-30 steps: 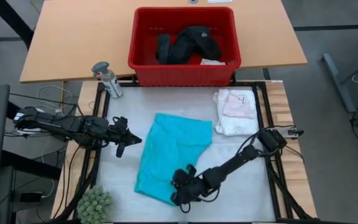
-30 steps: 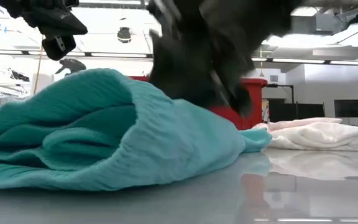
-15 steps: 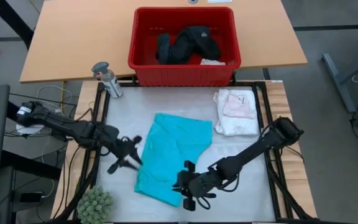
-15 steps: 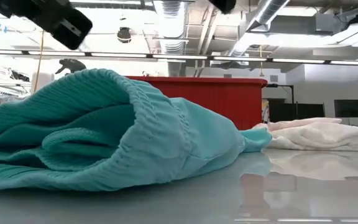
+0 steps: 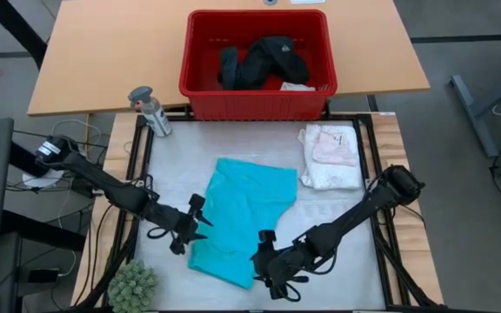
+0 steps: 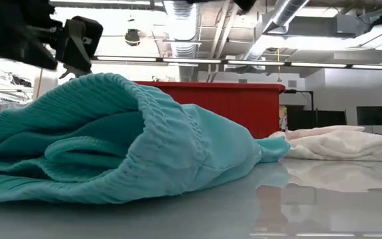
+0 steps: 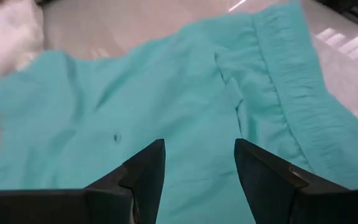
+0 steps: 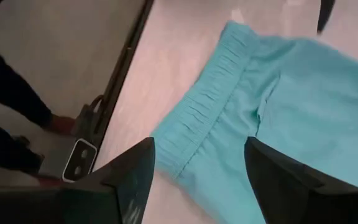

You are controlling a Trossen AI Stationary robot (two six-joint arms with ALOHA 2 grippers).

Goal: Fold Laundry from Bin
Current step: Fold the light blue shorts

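The turquoise pair of shorts lies folded on the grey table mat, its gathered waistband (image 8: 207,109) at the near end; in the low view it is the turquoise heap (image 6: 111,139). My left gripper (image 5: 197,228) hovers open at its left edge, fingers over the cloth (image 7: 185,112). My right gripper (image 5: 272,271) hangs open just beyond its near right corner. Black clothing (image 5: 263,59) lies in the red bin (image 5: 200,87) at the far edge. A folded white and pale pink pile (image 5: 329,156) rests on the mat at the right.
A spray bottle (image 5: 150,111) stands at the mat's far left corner. A small green plant (image 5: 133,285) sits at the near left corner. The mat (image 5: 337,217) shows bare between the shorts and the pile. A person's dark legs (image 8: 11,124) show beyond the table.
My right gripper has let go of the shorts' near edge, risen, rolled and opened. My left gripper has come down toward the near edge and the shorts' left side, rolling and opening on the way. The shorts lie as they did.
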